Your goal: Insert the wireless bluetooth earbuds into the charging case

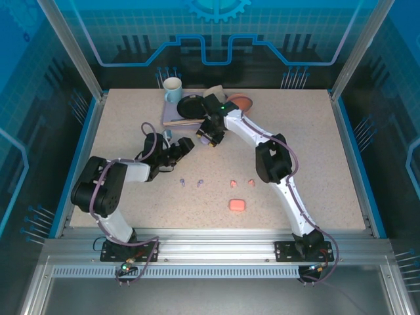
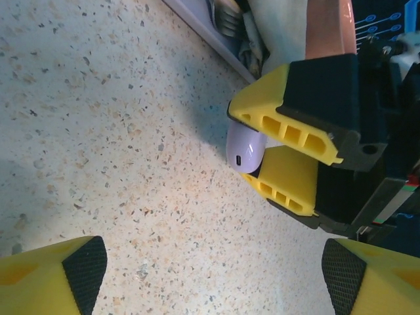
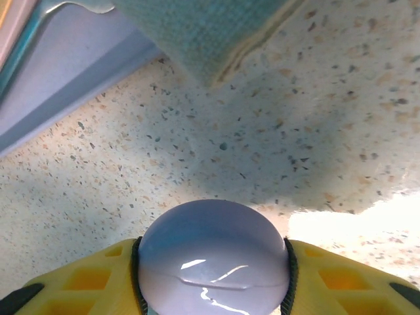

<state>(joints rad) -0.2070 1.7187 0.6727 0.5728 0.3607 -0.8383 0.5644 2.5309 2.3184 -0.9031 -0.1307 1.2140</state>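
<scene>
My right gripper (image 1: 210, 136) is shut on a lavender pebble-like charging case (image 3: 213, 256), its lid closed, held just above the table by the stack at the back. In the left wrist view the same charging case (image 2: 246, 149) pokes out between the right gripper's yellow fingers (image 2: 289, 125). My left gripper (image 1: 181, 149) hovers just left of it, and this left gripper (image 2: 213, 272) stands open over bare tabletop. Two purple earbuds (image 1: 182, 180) (image 1: 199, 182) and two pink earbuds (image 1: 233, 182) (image 1: 251, 181) lie in a row mid-table. A salmon-pink case (image 1: 237, 205) rests nearer the front.
At the back stand a light blue mug (image 1: 172, 88), a black dish (image 1: 190, 106) on a lavender tray (image 1: 172, 119), and a brown bowl (image 1: 241, 102). A teal cloth (image 3: 197, 33) and the tray's edge (image 3: 65, 85) lie close ahead of the right gripper.
</scene>
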